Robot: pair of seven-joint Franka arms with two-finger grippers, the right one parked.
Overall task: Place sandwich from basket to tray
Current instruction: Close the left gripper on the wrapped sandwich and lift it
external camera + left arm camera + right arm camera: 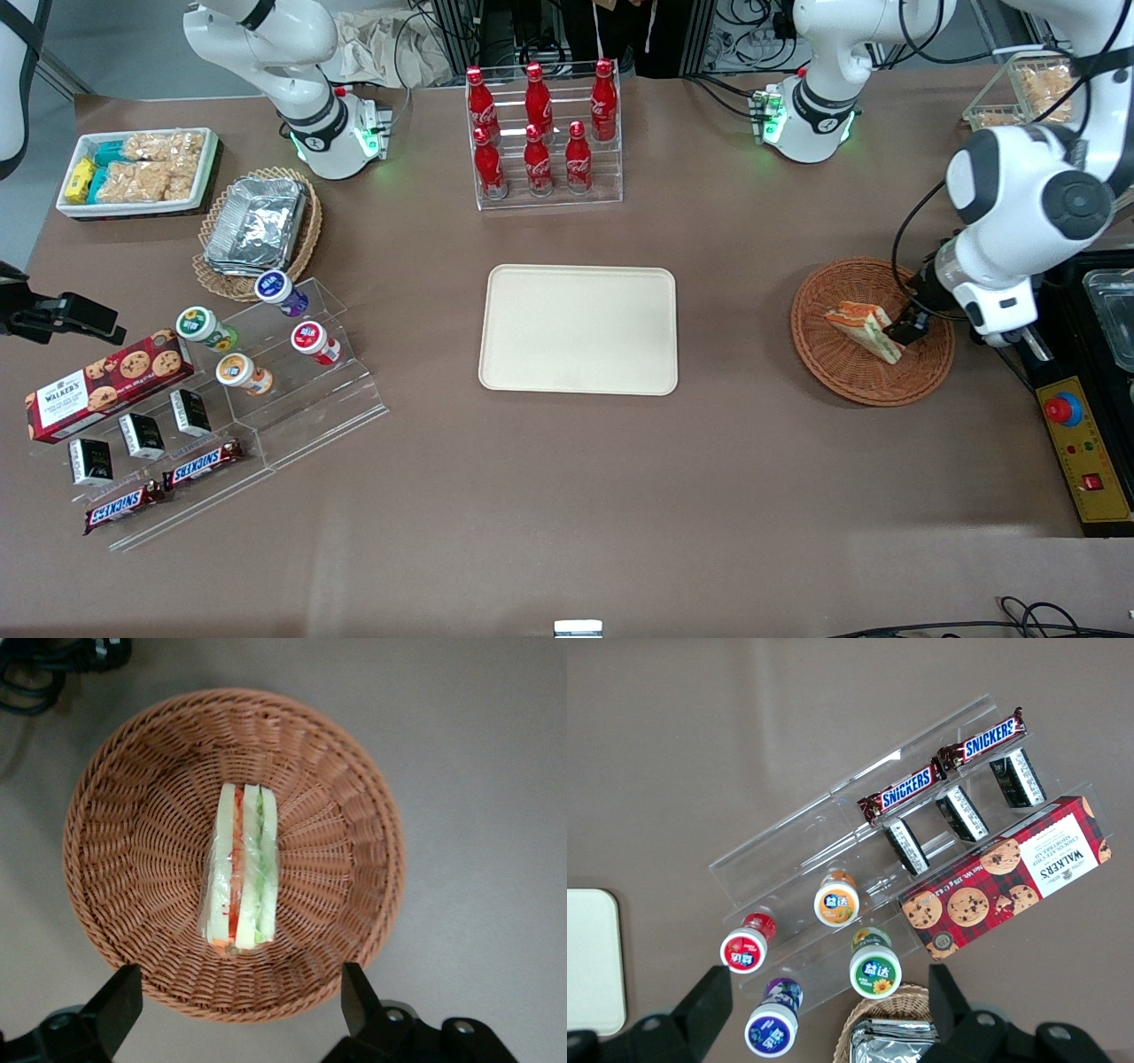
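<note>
Currently my pincer (pixel 239 1010) hangs spread wide over the basket (pixel 115 859), holding nothing. Sandwich (pixel 241 870) lies in the basket's middle, on its side, filling edge up. Its long axis runs square to the line between my fingertips (pixel 120 997), so the bread faces look toward the fingers. It sits below the pincer and slightly off from the gap, toward the basket's centre. Judgement: shift over it, descend, close across the bread. Tray (pixel 578 329) bare, well apart from the basket, toward the parked arm's end of the table (pixel 567 496).
</note>
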